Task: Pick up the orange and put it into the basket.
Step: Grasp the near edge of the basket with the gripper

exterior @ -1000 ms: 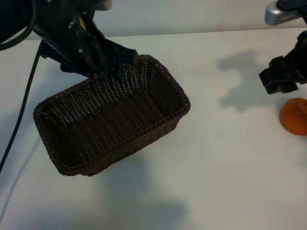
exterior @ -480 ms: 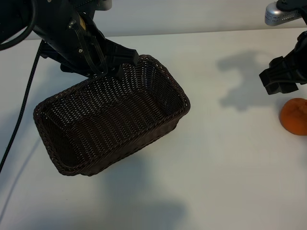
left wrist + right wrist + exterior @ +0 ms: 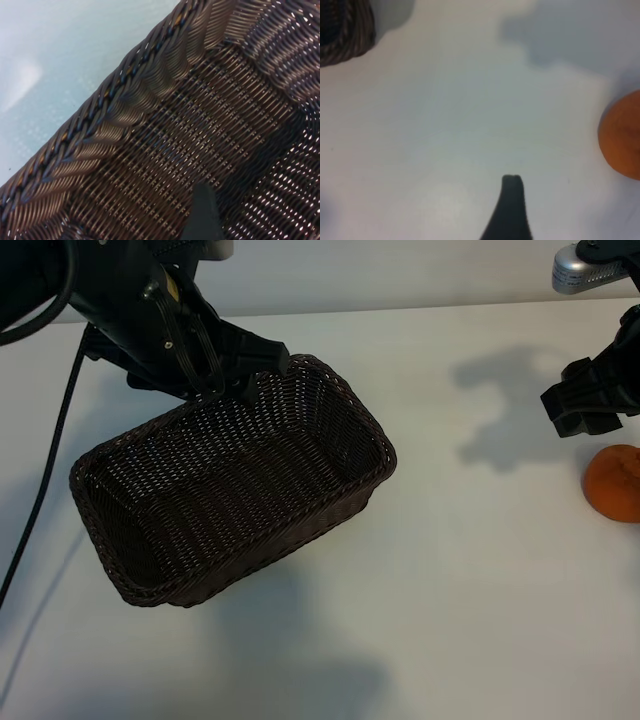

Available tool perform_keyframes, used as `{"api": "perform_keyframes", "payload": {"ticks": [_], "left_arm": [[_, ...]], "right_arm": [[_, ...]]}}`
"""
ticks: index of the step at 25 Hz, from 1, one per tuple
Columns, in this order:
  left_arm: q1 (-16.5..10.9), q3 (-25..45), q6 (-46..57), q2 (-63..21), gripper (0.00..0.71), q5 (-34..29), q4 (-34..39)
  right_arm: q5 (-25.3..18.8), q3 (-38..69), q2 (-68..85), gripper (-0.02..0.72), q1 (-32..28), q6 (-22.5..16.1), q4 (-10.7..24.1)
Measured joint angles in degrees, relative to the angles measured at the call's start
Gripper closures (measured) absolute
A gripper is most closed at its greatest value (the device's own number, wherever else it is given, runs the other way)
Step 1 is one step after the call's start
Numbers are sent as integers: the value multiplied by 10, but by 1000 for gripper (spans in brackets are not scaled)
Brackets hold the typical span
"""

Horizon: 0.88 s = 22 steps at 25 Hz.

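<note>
Left gripper (image 3: pixel 250 375) parked over the far rim of the basket (image 3: pixel 330 510), jaws spread wide, one dark fingertip (image 3: pixel 202 210) hanging above the basket, seen against the woven wall, nothing held. Right gripper (image 3: pixel 585 405) raised well to the right of the basket, jaws likewise wide and empty, poised just above and a little basket-side of the orange (image 3: pixel 614 483).

Orange cut off by the exterior view's right edge, only part of it seen; also clipped in the right wrist view (image 3: pixel 621 135), so stem end not made out. Right arm mostly out of frame, only the black claw and a grey fitting (image 3: pixel 590 268) above it visible. Left arm's bulk hiding the tabletop behind the basket. A single finger (image 3: pixel 509 210) shown in the right wrist view, the other out of sight.

Plain white table (image 3: pixel 450 620), matte, carrying soft grey shadows; pale wall beyond its far edge. A black cable (image 3: pixel 45 480) trailing down left of the basket.

Basket dark brown wicker, rectangular with rounded corners, braided rim, sloping sides, set at a slant, empty. Orange round, slightly flattened, resting on the table far right of the basket.
</note>
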State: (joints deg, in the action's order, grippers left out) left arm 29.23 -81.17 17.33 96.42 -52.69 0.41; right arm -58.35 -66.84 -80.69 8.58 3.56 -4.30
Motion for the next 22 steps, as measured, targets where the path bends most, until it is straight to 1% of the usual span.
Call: {"api": "perform_keyframes", "payload": {"ticks": [8,11,15,18,22], "left_arm": [[0,0,5,0,145,8,0],[0,0,9,0,145,-19,4],[0,3,28,-2,145,-81,50],[0,35,46,-23,145,-85,66],[0,107,89,-81,145,-68,86]], "right_arm": [[0,0,0,108,0,0,0],[0,0,0,108,0,0,0],[0,0,0,108,0,0,0],[0,0,0,108,0,0,0],[0,0,0,108,0,0,0]]}}
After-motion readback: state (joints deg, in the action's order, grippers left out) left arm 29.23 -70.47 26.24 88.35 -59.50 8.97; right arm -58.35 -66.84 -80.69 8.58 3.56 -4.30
